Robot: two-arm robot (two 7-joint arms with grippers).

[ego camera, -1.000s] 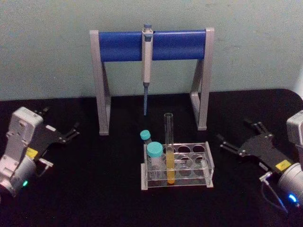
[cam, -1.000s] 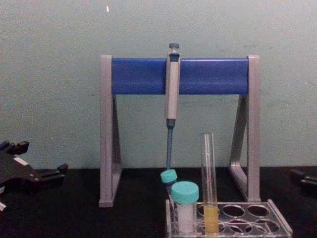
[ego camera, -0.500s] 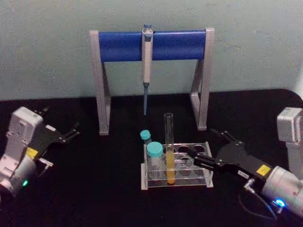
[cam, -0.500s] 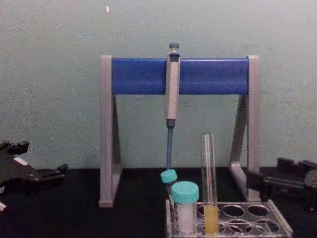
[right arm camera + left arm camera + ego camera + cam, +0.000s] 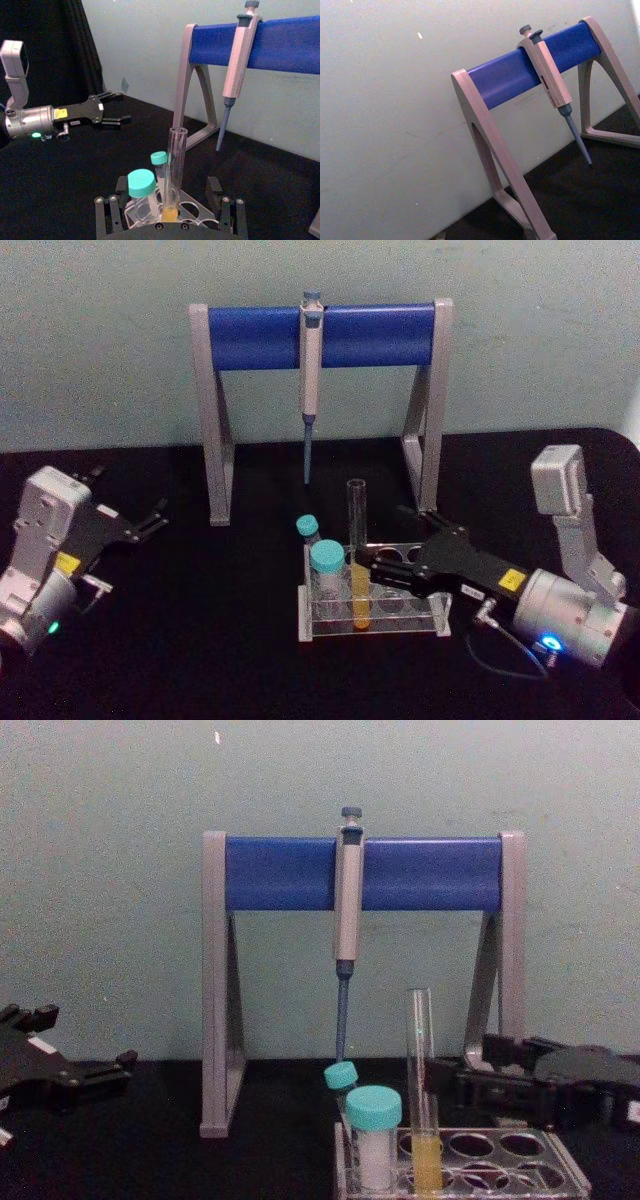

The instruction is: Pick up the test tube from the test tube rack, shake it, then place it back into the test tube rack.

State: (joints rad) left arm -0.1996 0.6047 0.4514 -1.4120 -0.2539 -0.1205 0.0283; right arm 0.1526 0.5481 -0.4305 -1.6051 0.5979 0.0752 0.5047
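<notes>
Right now my right gripper (image 5: 380, 537) is the nearer one. Its fingers are spread to either side of the test tube (image 5: 356, 525), which stands upright in the test tube rack (image 5: 330, 632) on the table (image 5: 230, 640). The right wrist view shows clear gaps on both sides, which the head view leaves unclear. My left gripper (image 5: 152, 518) is parked far left, fingers apart.

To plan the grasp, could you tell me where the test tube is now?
In the head view, the test tube stands upright in the test tube rack, right of the front teal-capped vial, the open right gripper close on its right.
</notes>
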